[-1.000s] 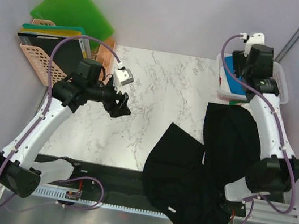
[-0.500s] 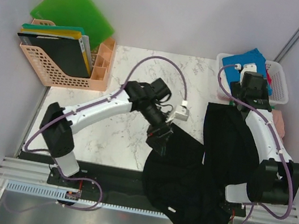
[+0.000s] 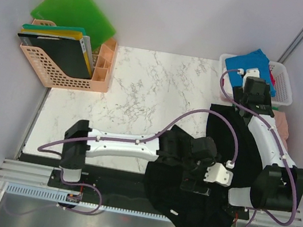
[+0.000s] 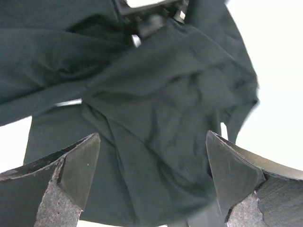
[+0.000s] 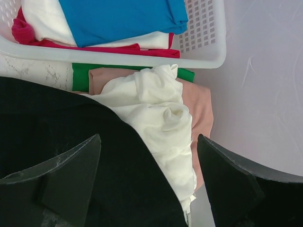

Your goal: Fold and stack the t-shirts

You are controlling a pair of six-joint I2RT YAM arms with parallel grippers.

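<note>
1. The left arm lies stretched low from its base, along the near side of the table (image 3: 145,83), out to the black t-shirt (image 3: 233,145). Its wrist is turned down over the crumpled middle of that shirt.
2. The left fingers (image 4: 152,135) are spread wide above the black cloth, with nothing between them.
3. The right arm rises along the right side of the black t-shirt, its wrist just beyond the shirt's far end.
4. The right fingers (image 5: 147,137) are also parted and grip nothing. They hang over the black t-shirt's edge and a bunched white t-shirt (image 5: 161,109) beside it.
5. A small white neck label (image 3: 173,211) shows on the part of the black t-shirt that droops over the table's front edge. I can't read any writing on it.
6. Under the white t-shirt lie a pale pink one (image 5: 201,109) and a green one (image 5: 184,74).
7. Just past the black t-shirt's far end a white basket (image 3: 284,86) holds a bright blue t-shirt (image 3: 247,62) on top of white and magenta cloth.
8. Well away from the black t-shirt, at the opposite far corner, a peach file rack (image 3: 60,69) holds folders, with green boards (image 3: 70,9) leaning behind it.
</note>
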